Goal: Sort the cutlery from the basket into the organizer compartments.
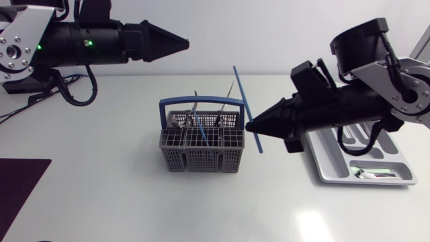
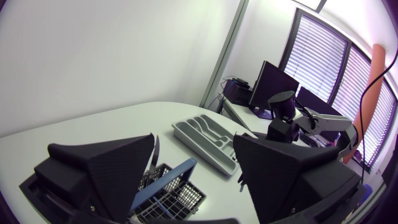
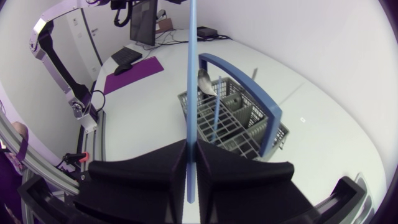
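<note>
You had the right end effector point(image 1: 248, 126) pinched shut on a thin blue stick point(image 1: 238, 84), just right of the cutlery basket point(image 1: 201, 160) and short of the organizer point(image 1: 396, 168) at the right of the worktop.

The grip sat well toward the stick's near end, so most of its length stuck out on the far side. I judged it could swivel in the pinch as you swung right. If it did, it would reach the organizer askew and could strike the rim or bridge two compartments. The stick's near tip also hung close to the basket's right wall, so a low sweep could have clipped it and shoved the basket.

The left end effector point(image 1: 185, 44) was held wide apart over the far left, well clear of everything.

The count:
- One basket and one organizer.
- Two blue sticks, one in your grip and one in the basket point(image 1: 201, 131).
- One spoon point(image 3: 203, 81) and at least two more metal pieces standing in the basket. I could not tell the exact number.
- One metal piece point(image 1: 368, 174) lying in the organizer's near compartment.
</note>
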`<state>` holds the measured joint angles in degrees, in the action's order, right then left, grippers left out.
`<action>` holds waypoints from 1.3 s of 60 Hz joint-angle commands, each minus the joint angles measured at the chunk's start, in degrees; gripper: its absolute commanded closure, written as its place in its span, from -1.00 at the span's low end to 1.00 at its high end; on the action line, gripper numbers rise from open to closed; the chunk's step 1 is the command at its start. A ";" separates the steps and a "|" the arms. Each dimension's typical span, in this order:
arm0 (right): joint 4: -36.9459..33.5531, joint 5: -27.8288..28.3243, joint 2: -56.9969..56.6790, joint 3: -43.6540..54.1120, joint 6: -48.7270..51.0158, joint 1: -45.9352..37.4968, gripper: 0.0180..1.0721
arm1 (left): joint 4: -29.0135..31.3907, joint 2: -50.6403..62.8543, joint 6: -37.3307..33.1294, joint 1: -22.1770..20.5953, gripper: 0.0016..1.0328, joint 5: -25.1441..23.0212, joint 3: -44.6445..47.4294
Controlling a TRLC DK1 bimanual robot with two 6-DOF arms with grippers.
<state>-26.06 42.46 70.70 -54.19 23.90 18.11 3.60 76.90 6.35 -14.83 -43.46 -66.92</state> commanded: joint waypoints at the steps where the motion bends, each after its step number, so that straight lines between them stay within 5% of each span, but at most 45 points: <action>1: -1.97 0.79 -1.44 2.25 2.91 -4.49 0.89 | -0.78 0.79 -1.34 1.21 -0.83 -0.13 1.08; 36: -5.49 -3.61 11.57 1.37 11.61 -35.07 0.89 | 4.23 -0.79 -16.46 -0.99 -0.84 7.60 10.40; 69: 1.37 -17.76 32.22 -6.54 0.53 -36.04 0.87 | 6.86 -9.14 -26.12 -3.19 -0.84 10.42 17.87; 78: 2.77 -20.40 34.86 -6.98 -0.87 -34.90 0.68 | 6.78 -10.63 -30.34 -5.47 -0.84 13.32 20.77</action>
<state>-23.92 22.61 103.77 -60.12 24.97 -17.56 10.26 67.46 -20.88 -19.53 -30.94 -48.31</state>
